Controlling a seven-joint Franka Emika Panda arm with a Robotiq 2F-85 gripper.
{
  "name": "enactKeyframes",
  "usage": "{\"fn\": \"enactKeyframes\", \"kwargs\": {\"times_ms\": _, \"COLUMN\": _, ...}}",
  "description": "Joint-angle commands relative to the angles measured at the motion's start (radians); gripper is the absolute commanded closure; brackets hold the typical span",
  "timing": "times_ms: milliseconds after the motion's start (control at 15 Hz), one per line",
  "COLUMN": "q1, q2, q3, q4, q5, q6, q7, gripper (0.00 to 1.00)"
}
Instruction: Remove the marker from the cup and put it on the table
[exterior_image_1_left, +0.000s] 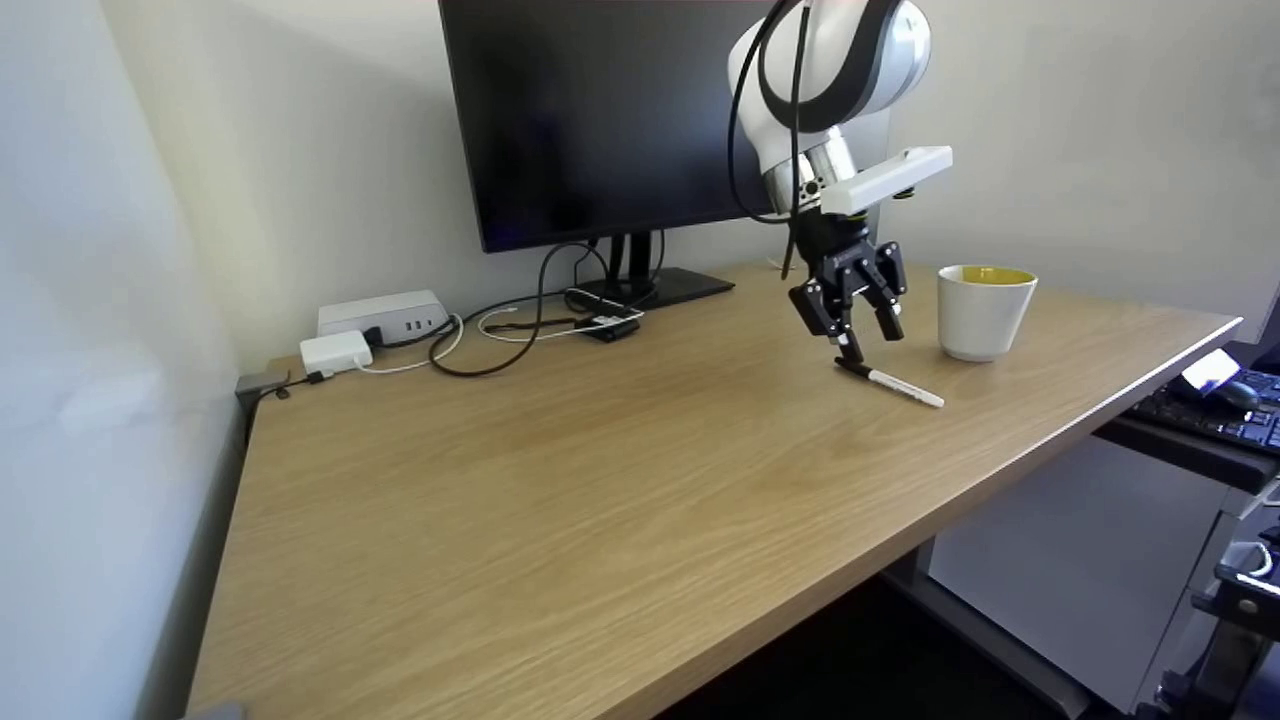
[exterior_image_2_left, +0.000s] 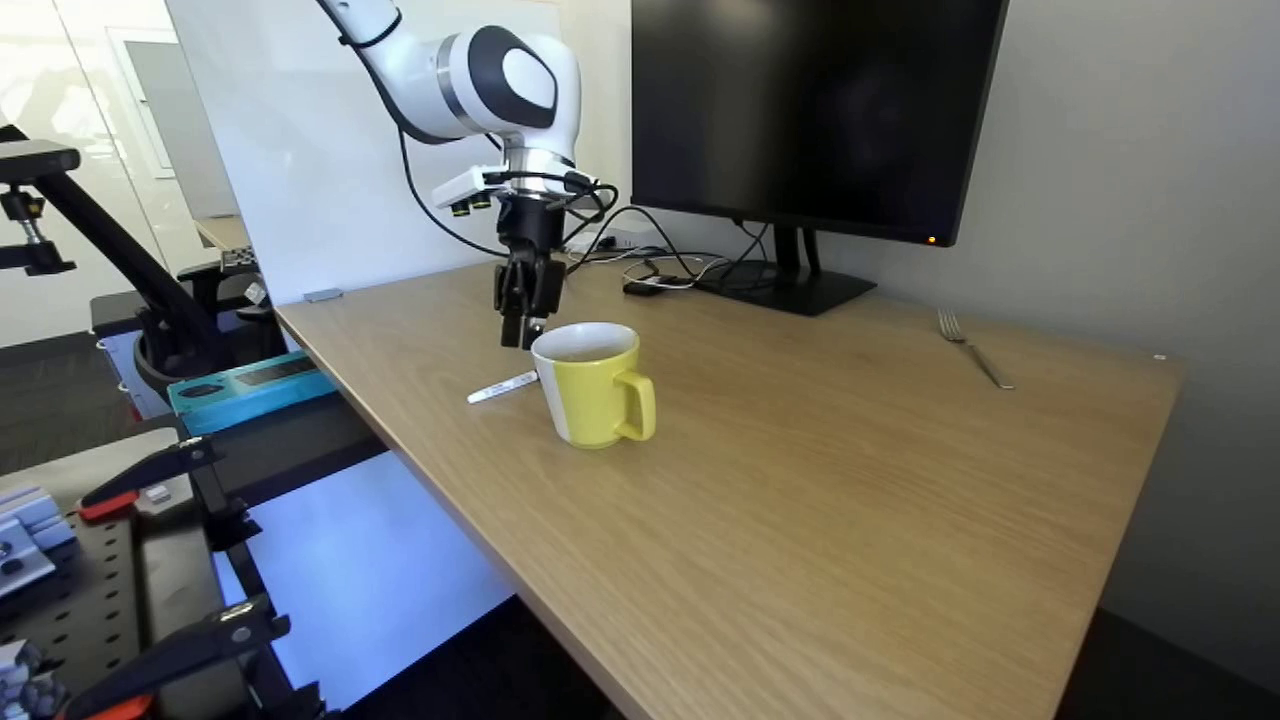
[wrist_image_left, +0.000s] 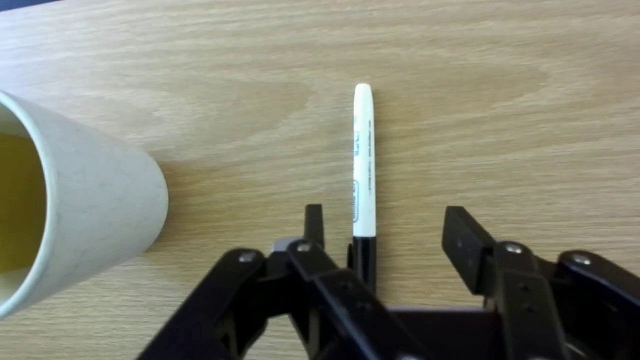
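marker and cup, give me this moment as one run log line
marker: flat on table, outside cup | gripper: open, by marker's black cap | cup: upright | goal: looks met

Note the marker (exterior_image_2_left: 502, 388), hidden at its dark end by the cup (exterior_image_2_left: 590, 395) in an exterior view and partly by the gripper (wrist_image_left: 384, 230) in the wrist view, its illegibly small lettering (wrist_image_left: 356, 197), and the monitor (exterior_image_1_left: 615, 120), cropped above in both exterior views

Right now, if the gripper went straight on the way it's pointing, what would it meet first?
Probably the table: the gripper points down and stands open, with the marker lined up between its fingers in the wrist view. Depth is unclear, though, so one finger might brush the marker first.
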Motion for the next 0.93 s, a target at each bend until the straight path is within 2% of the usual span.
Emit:
{"fn": "enactKeyframes", "kwargs": {"times_ms": 0, "q1": 0.027, "q2": -0.01, "q3": -0.025, "q4": 0.011, "q5": 0.001, "q6": -0.01, "q7": 0.03, "gripper": 0.06}}
{"fn": "enactKeyframes", "kwargs": {"times_ms": 133, "q1": 0.033, "q2": -0.041, "q3": -0.027, "q4": -0.006, "q5": 0.0, "q6": 0.02, "q7": 0.048, "gripper": 0.0}}
{"fn": "enactKeyframes", "kwargs": {"times_ms": 533, "q1": 0.038, "q2": -0.171, "q3": -0.015, "q4": -0.066, "q5": 0.003, "q6": 0.068, "q7": 0.057, "gripper": 0.0}}
{"fn": "enactKeyframes", "kwargs": {"times_ms": 600, "q1": 0.039, "q2": -0.112, "q3": -0.017, "q4": -0.001, "q5": 0.004, "q6": 0.027, "q7": 0.057, "gripper": 0.0}}
{"fn": "enactKeyframes", "kwargs": {"times_ms": 867, "q1": 0.039, "q2": -0.158, "q3": -0.013, "q4": -0.042, "q5": 0.002, "q6": 0.034, "q7": 0.058, "gripper": 0.0}}
